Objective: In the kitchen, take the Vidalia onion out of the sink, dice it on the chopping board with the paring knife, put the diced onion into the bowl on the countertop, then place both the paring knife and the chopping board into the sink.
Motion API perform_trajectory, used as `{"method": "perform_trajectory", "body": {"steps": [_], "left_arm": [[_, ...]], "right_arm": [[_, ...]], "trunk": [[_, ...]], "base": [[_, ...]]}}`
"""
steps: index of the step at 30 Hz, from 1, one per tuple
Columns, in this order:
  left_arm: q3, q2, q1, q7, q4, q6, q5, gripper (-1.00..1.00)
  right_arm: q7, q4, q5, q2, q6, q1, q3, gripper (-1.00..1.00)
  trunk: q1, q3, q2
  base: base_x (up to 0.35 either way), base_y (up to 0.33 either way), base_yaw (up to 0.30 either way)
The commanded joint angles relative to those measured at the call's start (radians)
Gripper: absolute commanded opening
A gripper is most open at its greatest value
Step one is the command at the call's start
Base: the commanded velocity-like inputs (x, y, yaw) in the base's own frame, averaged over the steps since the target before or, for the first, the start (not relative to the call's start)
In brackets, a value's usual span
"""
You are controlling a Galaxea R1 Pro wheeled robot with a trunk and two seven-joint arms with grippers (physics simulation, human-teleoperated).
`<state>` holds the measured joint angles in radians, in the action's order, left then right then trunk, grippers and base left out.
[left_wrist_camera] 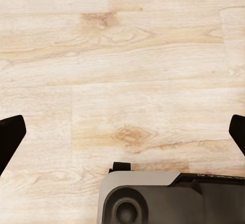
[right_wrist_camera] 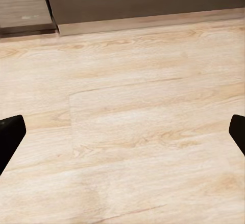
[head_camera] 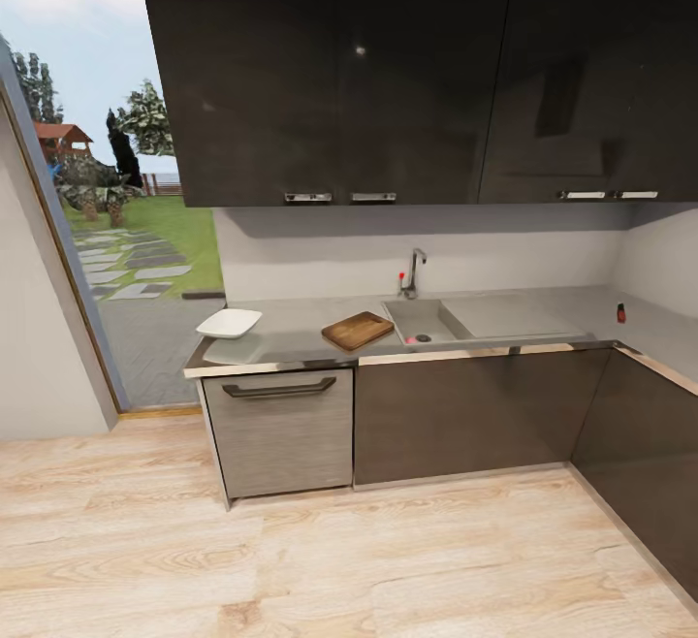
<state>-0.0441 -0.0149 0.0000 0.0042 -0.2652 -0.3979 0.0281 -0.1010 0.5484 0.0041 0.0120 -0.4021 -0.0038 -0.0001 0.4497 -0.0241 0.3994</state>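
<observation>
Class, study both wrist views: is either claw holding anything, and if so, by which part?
Nothing is held. The left claw and right claw are both open, fingertips wide apart, with bare wooden floor between them.

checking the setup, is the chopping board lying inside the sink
No, the chopping board lies on the countertop just beside the sink, between it and the bowl.

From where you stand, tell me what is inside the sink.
Inside the sink, a small pink Vidalia onion lies by the round dark drain, near the front wall. That front wall hides the basin floor just behind it.
</observation>
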Motion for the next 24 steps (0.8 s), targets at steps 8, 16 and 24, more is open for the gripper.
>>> {"method": "perform_trajectory", "body": {"steps": [8,16,24], "left_arm": [[-0.001,0.0,0.0,0.0,0.0,-0.002,0.003,1.0],[-0.001,0.0,0.0,0.0,0.0,-0.002,0.003,1.0],[0.0,0.0,0.0,-0.001,0.002,-0.003,0.003,1.0]], "right_arm": [[-0.003,-0.001,0.0,0.0,-0.003,0.0,0.0,1.0],[-0.003,-0.001,0.0,0.0,-0.003,-0.001,0.0,1.0],[-0.003,-0.001,0.0,0.0,-0.002,0.0,0.0,1.0]], "trunk": [[0.0,0.0,0.001],[0.0,0.0,0.001],[0.0,0.0,0.001]], "base": [[0.0,0.0,0.0],[0.0,0.0,0.0],[0.0,0.0,0.0]]}}
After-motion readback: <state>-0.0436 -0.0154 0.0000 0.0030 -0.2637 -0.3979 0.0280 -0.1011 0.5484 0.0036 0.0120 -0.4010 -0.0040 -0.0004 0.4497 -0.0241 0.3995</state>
